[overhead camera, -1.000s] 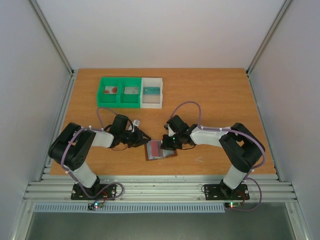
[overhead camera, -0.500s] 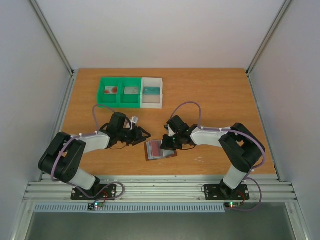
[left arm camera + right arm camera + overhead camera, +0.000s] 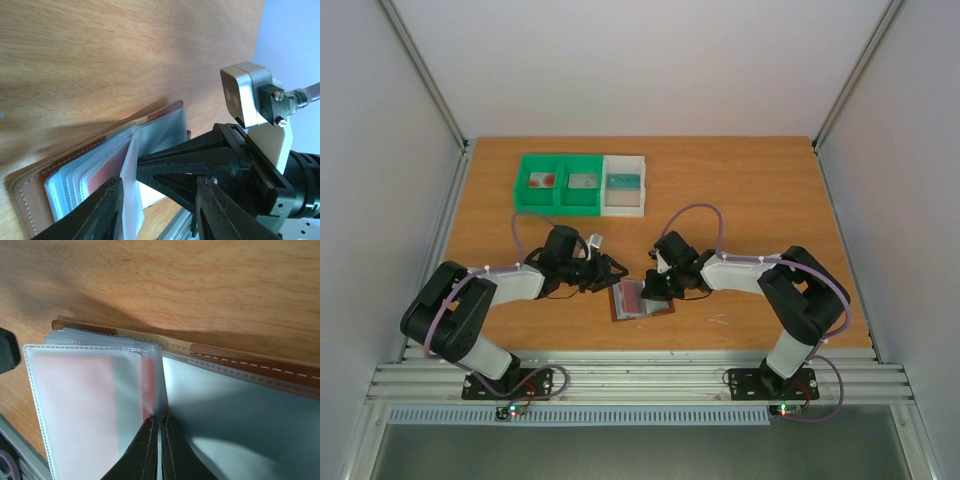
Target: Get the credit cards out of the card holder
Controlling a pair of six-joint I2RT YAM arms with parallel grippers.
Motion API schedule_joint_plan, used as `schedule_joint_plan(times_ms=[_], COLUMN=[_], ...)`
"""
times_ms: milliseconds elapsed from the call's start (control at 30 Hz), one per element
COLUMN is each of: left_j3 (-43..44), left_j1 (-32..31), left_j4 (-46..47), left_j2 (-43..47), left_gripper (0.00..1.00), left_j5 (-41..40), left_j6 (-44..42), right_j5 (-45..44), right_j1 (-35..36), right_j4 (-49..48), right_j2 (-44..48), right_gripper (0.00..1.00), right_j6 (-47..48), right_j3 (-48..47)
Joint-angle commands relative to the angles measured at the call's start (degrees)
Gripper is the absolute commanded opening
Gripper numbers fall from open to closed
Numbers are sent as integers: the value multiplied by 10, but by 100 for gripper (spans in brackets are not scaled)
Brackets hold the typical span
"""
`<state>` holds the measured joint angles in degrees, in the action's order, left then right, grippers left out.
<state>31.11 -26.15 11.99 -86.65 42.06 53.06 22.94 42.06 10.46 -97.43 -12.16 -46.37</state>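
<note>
Card holder [image 3: 640,299] lies open on the desk [image 3: 750,200], front centre. Right tool [image 3: 159,422] pinches a clear sleeve [image 3: 150,375], probably to keep the pages spread. Left tool [image 3: 610,271] is half-wide and empty just beside it, aimed at the red card [image 3: 107,167] in its sleeve.
</note>
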Motion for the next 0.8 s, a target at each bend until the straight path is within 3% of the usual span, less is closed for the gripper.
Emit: schedule_joint_plan(times_ms=[0, 533, 767], left_j3=[2, -17, -25], left_j1=[-8, -12, -12], left_j4=[77, 98, 51], left_j2=[-29, -37, -2], left_gripper=[41, 45, 46], left_j5=[17, 13, 10], left_j6=[27, 41, 21], right_j5=[-21, -22, -22], right_j1=[3, 2, 3], right_j4=[9, 6, 7], right_j2=[-7, -6, -5], right_gripper=[4, 4, 3], right_j6=[-5, -9, -9], right_j3=[12, 14, 16])
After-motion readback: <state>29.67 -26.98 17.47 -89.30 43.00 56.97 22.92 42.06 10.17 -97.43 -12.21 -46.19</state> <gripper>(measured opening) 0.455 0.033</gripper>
